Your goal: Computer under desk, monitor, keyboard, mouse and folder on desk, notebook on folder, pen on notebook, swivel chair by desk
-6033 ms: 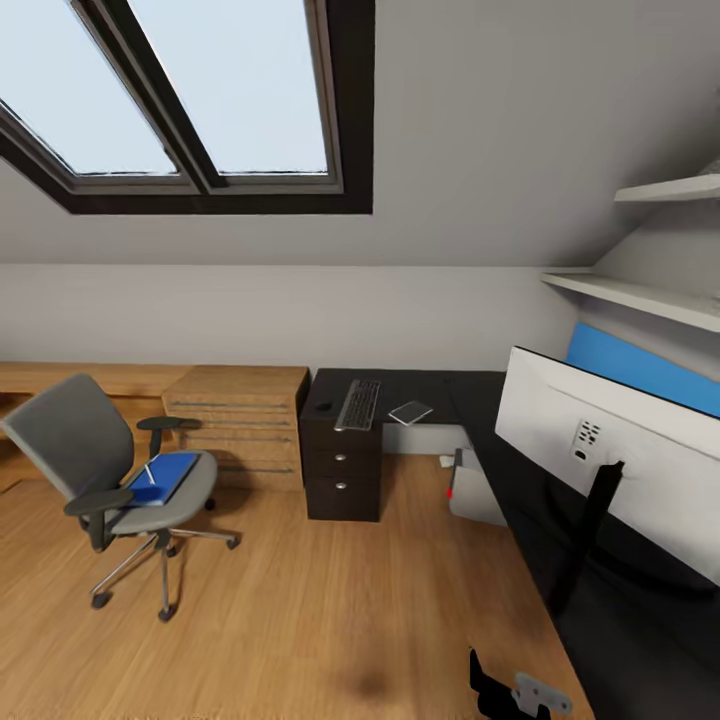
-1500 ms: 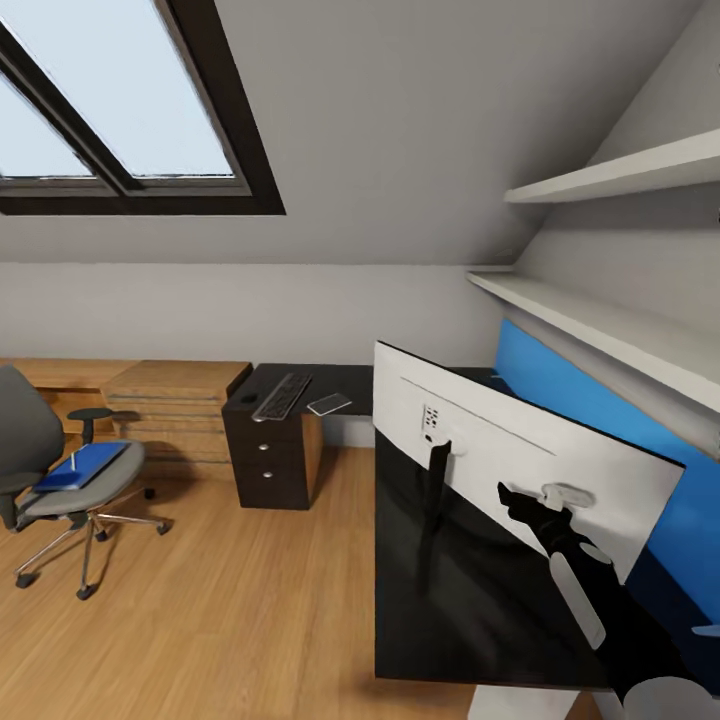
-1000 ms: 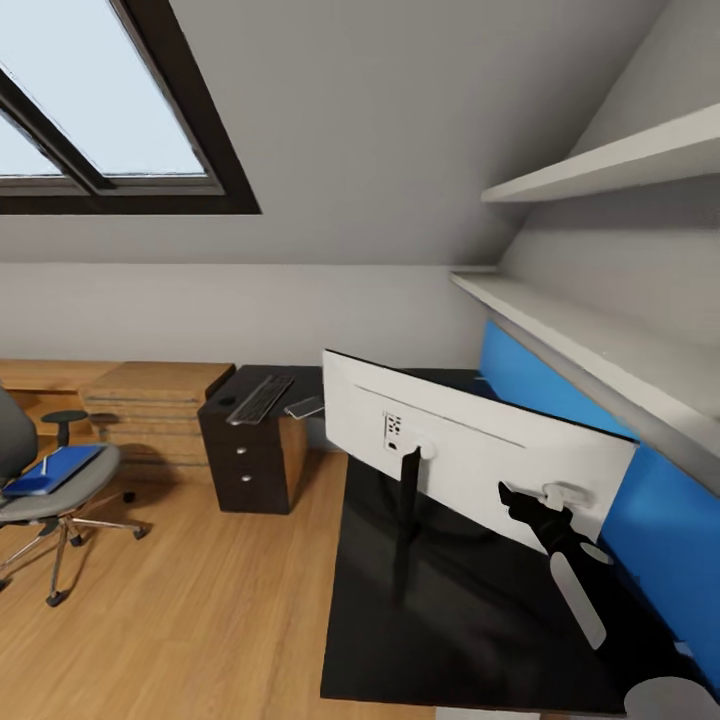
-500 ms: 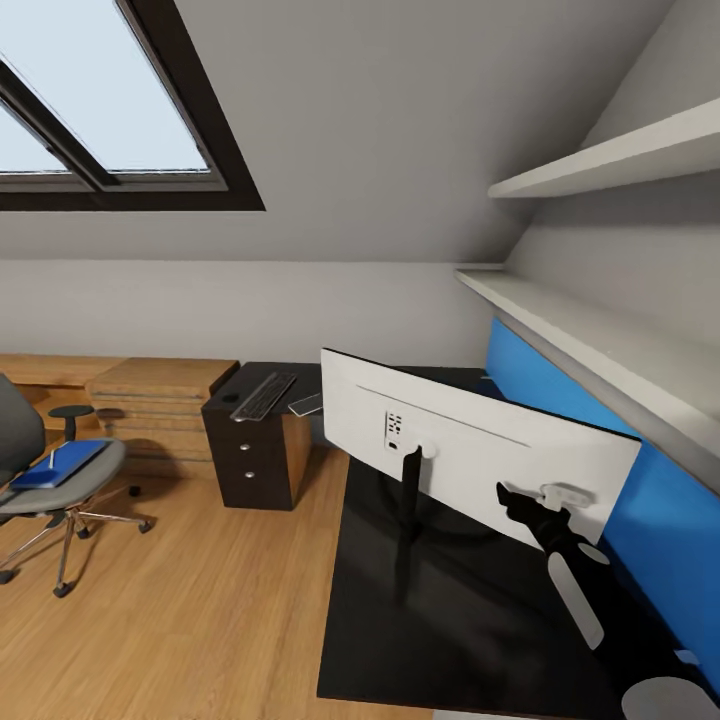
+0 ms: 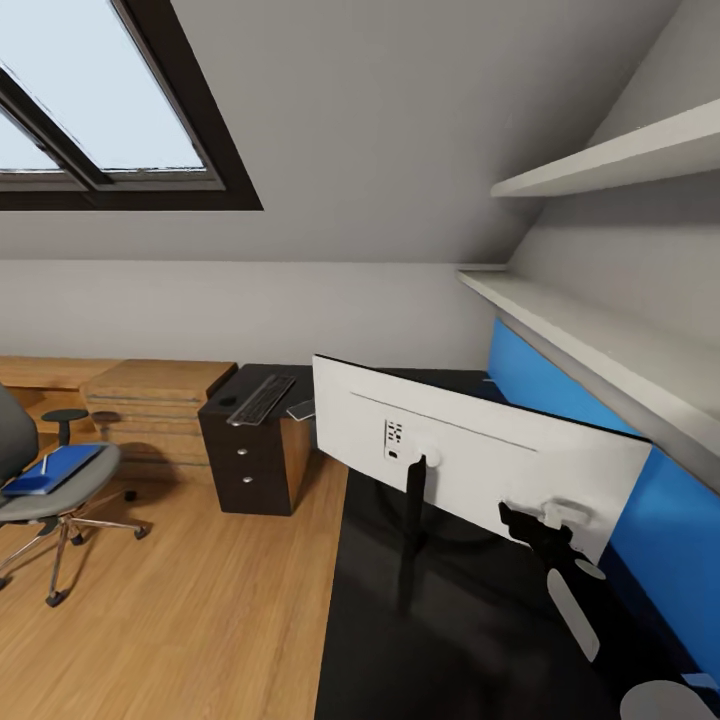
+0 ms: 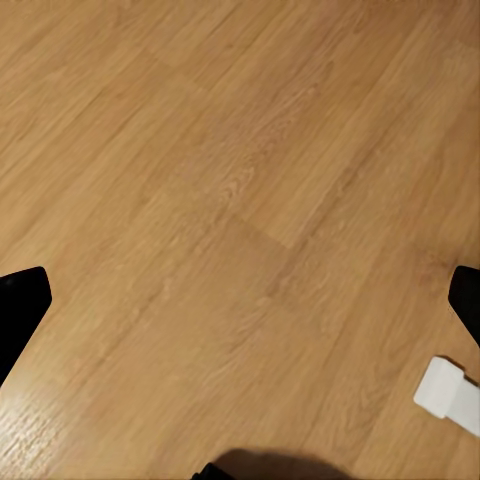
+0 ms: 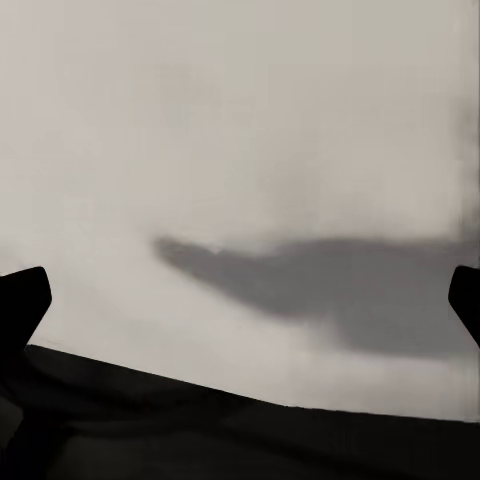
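Note:
The monitor (image 5: 480, 455) stands on the glossy black desk (image 5: 460, 640) with its white back toward me. My right gripper (image 5: 535, 518) is open close to that back panel's lower right; in the right wrist view its fingertips (image 7: 22, 300) sit wide apart before the white monitor (image 7: 240, 150). The keyboard (image 5: 262, 398) and a small dark mouse (image 5: 229, 401) lie on the desk's far wing. At the left, the swivel chair (image 5: 60, 490) carries the blue folder (image 5: 50, 468). My left gripper (image 6: 240, 310) hangs open over the wooden floor. The computer is hidden.
A thin flat grey item (image 5: 300, 409) lies beside the keyboard. Black drawers (image 5: 245, 460) hold up the far wing, next to a wooden chest (image 5: 150, 400). A blue wall panel (image 5: 610, 450) and white shelves (image 5: 600, 340) line the right wall. A white block (image 6: 447, 395) rests on the floor.
The view swung right toward the desk and then settled. In the last half second the monitor shifted slightly and my right gripper dropped a little along its back.

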